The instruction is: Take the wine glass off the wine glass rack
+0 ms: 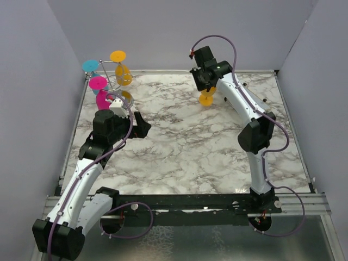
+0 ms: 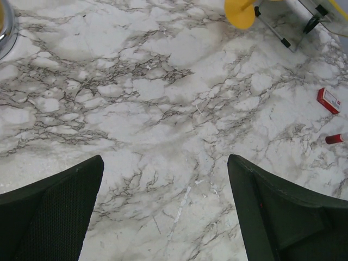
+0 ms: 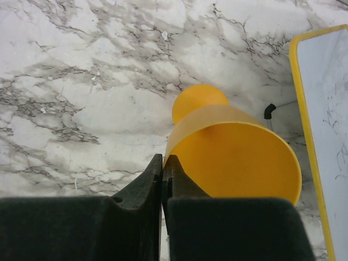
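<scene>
**Wine glass riding on a thin pinch**

Wine glass (image 1: 206,98), orange, is sitting at upper centre-right of the overhead frame, over the marble table (image 1: 185,157) and well apart from the wine glass rack (image 1: 111,76) at upper left. We are seeing the right gripper (image 3: 163,169) clamped tight on its thin wall only. We are judging that a quick swing could slip it loose. The left gripper (image 2: 164,163) is gaping wide, holding nothing, near the rack. A careless sweep there risks knocking the magenta glass (image 1: 100,92).
</scene>
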Available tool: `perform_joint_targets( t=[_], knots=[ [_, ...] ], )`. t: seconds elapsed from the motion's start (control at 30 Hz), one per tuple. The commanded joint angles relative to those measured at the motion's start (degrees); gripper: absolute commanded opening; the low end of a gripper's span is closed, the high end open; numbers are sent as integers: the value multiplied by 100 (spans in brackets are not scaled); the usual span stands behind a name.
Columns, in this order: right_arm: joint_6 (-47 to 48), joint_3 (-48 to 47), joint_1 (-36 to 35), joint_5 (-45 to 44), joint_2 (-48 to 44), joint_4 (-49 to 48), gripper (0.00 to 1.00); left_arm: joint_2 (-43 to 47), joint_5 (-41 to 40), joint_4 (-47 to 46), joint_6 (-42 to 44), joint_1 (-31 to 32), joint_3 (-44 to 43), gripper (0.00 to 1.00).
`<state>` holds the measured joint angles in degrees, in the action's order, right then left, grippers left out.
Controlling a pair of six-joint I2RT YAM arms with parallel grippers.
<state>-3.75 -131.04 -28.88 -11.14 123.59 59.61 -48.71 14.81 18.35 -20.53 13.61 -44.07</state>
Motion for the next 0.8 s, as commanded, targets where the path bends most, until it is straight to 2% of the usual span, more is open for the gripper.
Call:
perform_joint_targets(
  t=[0.0,0.37,0.77],
  knots=[
    [293,-642,-12,-188,411,581,1,111,246,-508,178,61,28,100],
    [445,-1177,184,466,981,616,1,91,263,-469,242,169,66,99],
    [436,-1302,260,1052,1239,502,4,62,248,-471,268,169,66,99]
  ],
)
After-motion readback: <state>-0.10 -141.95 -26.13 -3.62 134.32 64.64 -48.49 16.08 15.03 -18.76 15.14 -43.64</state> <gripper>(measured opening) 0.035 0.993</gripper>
